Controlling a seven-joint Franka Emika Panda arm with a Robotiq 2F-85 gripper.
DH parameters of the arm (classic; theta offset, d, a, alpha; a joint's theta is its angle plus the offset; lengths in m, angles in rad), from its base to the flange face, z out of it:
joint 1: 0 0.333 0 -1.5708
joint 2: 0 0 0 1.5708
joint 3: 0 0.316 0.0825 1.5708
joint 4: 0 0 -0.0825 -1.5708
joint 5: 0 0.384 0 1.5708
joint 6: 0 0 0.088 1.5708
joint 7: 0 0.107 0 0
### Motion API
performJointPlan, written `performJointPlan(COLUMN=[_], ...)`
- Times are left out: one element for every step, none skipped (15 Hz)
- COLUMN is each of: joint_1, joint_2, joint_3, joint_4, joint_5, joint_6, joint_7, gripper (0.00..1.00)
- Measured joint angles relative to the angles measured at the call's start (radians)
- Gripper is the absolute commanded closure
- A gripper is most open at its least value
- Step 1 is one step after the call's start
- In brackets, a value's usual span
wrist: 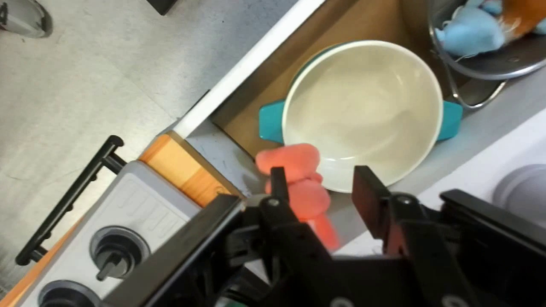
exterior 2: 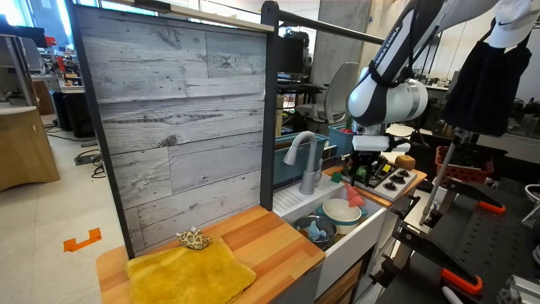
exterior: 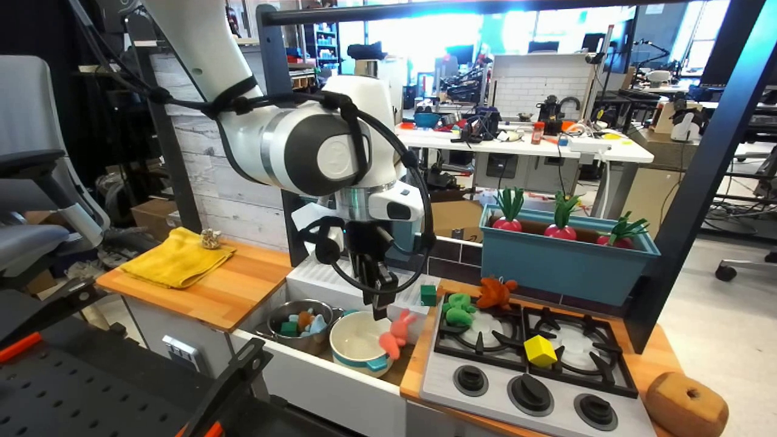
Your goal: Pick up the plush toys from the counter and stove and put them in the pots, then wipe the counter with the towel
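Wrist view sorts out the gripper [wrist: 320,177] for us: fingers apart, clear gap between one of them and the coral plush [wrist: 308,196]. We can't tell whether the other finger touches it; exterior views give us just a dark shape there. Plush overlaps the rim of the cream pot [wrist: 362,111] by one teal handle [wrist: 271,121]; contact with the rim, can't tell. Looks coral-red, rounded lumps, ear-like tips in an exterior view.

Right beside the cream pot: steel pot [wrist: 514,62], blue plush [wrist: 469,34] and orange-brown plush [wrist: 522,19] inside. An exterior view adds a green cube [exterior: 289,329] in there.

Opposite side of the cream pot: stove [exterior: 495,397]. We see green plush [exterior: 459,311], orange plush [exterior: 496,294] and yellow cube [exterior: 540,351] on it; wrist view catches mainly knobs [wrist: 113,256] and front panel.

Well apart from the cream pot, past the steel one: bench [exterior 2: 287,249], yellow towel [exterior 2: 190,274], spotted plush [exterior 2: 193,238] at its edge, both exterior views.

Writing: we read "ANKA EMIKA" on the arm [exterior 2: 392,99]; swoosh on a white cap [exterior 2: 510,25].
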Motion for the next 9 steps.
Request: performJointPlan(joint_1=[-0.032, -0.059, -0.079, -0.091, -0.097, -0.1, -0.1, -0.1, -0.101], joint_2=[-0.012, -0.023, -0.032, -0.04, -0.047, -0.052, -0.058, -0.063, -0.067], joint_3=[0.039, 0.076, 0.108, 0.133, 0.151, 0.166, 0.178, 0.19, 0.203], joint_4=[-0.001, -0.003, -0.005, -0.007, -0.011, -0.016, -0.022, -0.03, -0.038], joint_5=[0.003, 0.006, 0.007, 0.007, 0.007, 0.007, 0.007, 0.007, 0.007], joint_6=[0.009, 0.011, 0.012, 0.012, 0.012, 0.012, 0.012, 0.012, 0.012], joint_7=[-0.03, -0.058, -0.082, -0.101, -0.117, -0.13, -0.141, -0.154, -0.169], gripper=[0.11, 0.05, 0.01, 0.0, 0.0, 0.0, 0.0, 0.0, 0.0])
